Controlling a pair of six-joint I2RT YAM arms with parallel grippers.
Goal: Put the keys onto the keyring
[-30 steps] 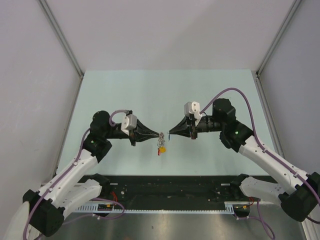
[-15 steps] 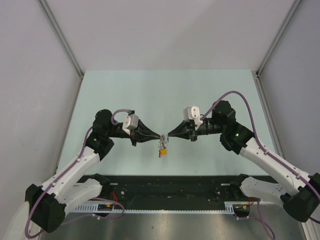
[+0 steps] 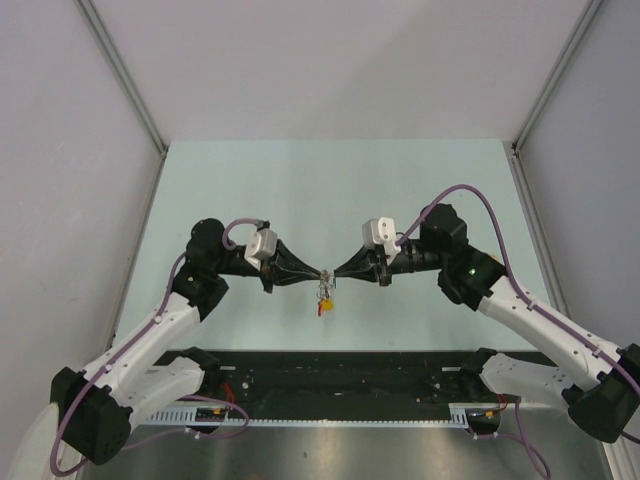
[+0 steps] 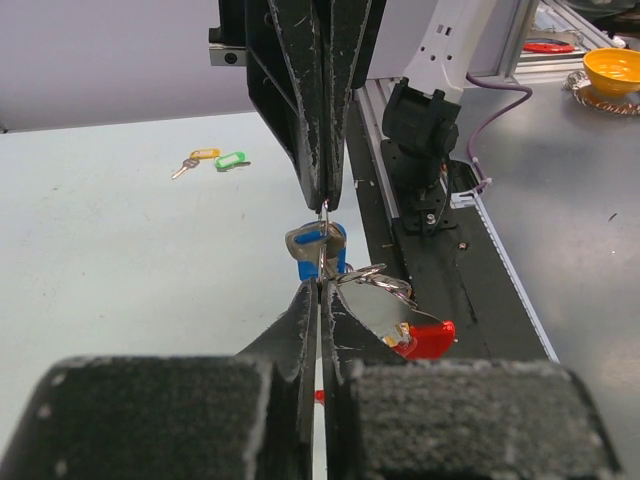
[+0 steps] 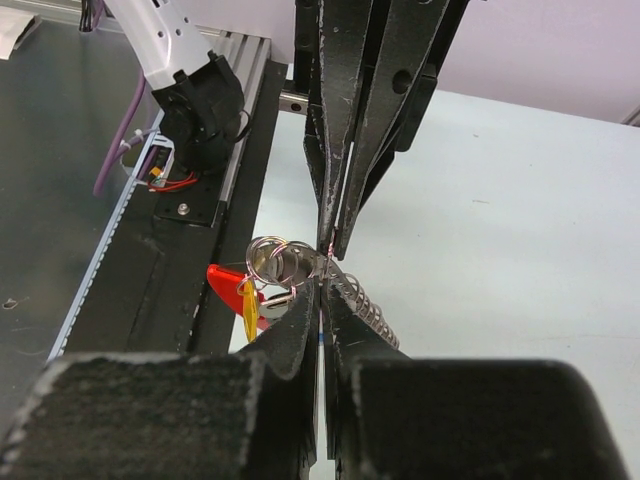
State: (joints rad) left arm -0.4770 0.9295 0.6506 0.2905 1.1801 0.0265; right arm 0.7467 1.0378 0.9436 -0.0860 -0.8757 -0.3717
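Mid-frame over worktop (image 3: 300, 190): left gripper (image 3: 316, 272) clenched on keyring (image 3: 324, 290), bunch dangling just under tips. Blue key (image 4: 320, 250) hanging under right gripper (image 3: 337, 270), tip to tip with left. Spare keys (image 4: 205, 160) lying upper left, left wrist view.

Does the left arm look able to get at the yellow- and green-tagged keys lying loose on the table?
Probably not yet: the left end effector is shut on the keyring, tip to tip with the right end effector, and the loose keys lie beyond it.
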